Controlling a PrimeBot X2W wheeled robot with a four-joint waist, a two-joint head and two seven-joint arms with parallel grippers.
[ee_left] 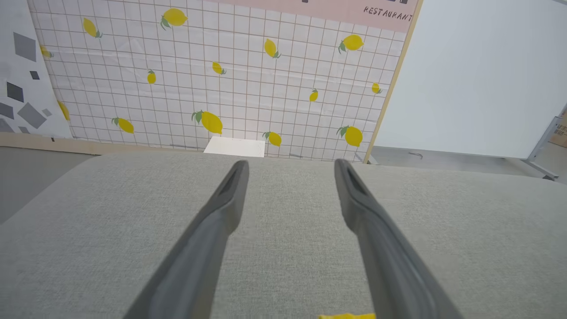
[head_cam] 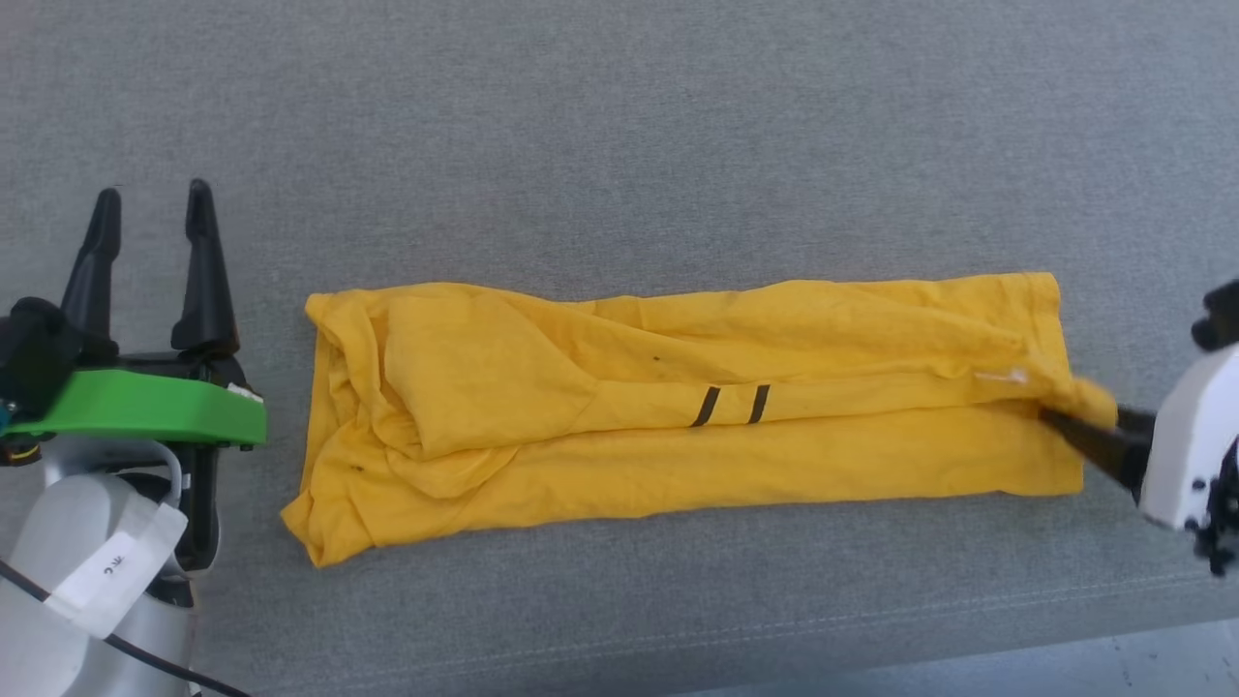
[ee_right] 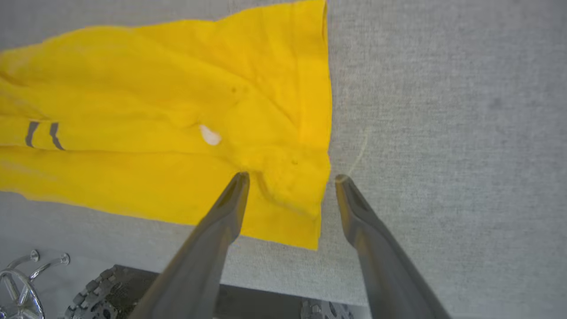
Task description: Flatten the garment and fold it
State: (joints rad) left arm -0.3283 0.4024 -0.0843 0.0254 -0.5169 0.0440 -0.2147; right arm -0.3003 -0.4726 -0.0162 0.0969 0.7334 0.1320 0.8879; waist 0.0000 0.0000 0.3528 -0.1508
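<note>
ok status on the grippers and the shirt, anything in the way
Left gripper open, off the mustard-yellow cotton T-shirt. Right gripper open, straddling its right edge. Shirt a long rumpled strip. Nothing blocking.

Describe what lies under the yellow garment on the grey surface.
The garment lies on the grey fabric surface, which shows all around it. Anything beneath its folded layers is covered and cannot be seen.

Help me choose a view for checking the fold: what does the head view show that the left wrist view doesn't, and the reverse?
Head view: the whole garment as a long folded strip, two black lines on it, the right tool at its right end. Left wrist view: a lemon-print wall and a white panel behind the grey surface. Both: the open left tool, the grey surface, some yellow garment.
</note>
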